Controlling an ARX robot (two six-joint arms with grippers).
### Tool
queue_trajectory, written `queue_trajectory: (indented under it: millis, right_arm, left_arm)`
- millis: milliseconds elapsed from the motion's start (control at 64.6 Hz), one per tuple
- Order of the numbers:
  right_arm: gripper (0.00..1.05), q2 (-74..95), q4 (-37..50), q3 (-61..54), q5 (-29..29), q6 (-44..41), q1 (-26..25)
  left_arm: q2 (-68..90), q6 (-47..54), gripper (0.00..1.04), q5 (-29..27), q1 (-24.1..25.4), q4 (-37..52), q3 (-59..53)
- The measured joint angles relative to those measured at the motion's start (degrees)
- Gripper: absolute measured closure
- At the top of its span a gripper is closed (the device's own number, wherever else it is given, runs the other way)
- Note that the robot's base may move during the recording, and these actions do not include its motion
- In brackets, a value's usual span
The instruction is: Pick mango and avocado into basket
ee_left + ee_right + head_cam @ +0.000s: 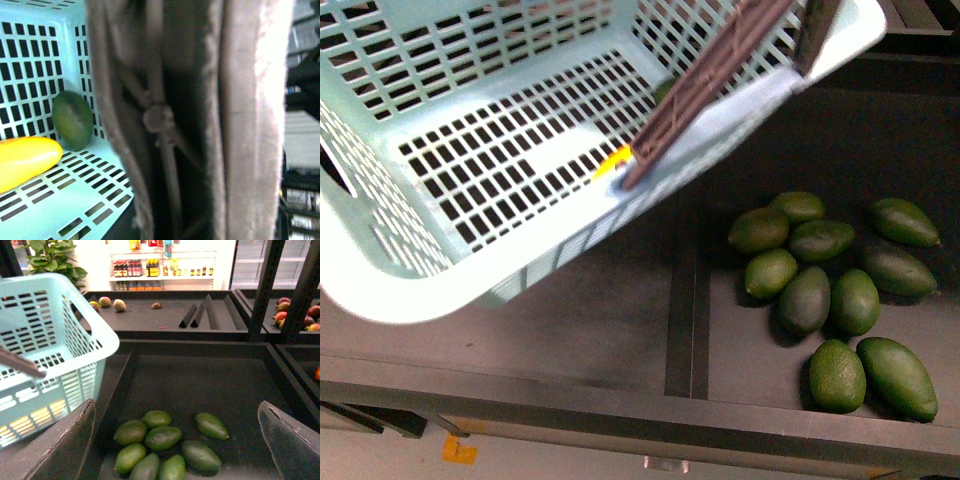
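- The mango (25, 161) lies on the basket (440, 245) floor, with one avocado (73, 119) just beside it against the wall.
- The left gripper cannot be judged; a brown handle (200, 120) fills its view.
- The right gripper (175, 445) hangs spread apart, empty, above loose avocados (162, 437) beside the basket.

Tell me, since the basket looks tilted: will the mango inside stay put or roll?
The mango looks smooth and oval, so it would probably slide or roll on the slotted basket floor. The avocado beside it might partly block it.
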Motion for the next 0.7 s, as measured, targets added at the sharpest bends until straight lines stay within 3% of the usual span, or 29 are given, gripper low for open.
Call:
queue_trajectory:
  millis: [402, 696]
  right_arm:
    - [0.09, 0.0, 0.0, 0.0, 0.1, 0.0, 0.0]
    - [0.09, 0.0, 0.0, 0.0, 0.1, 0.0, 0.0]
  left_arm:
    - [15.9, -10.2, 0.92, 2.1, 9.2, -1.7, 13.6]
    - [35.9, -15.9, 0.92, 1.2, 16.3, -7.8, 37.6]
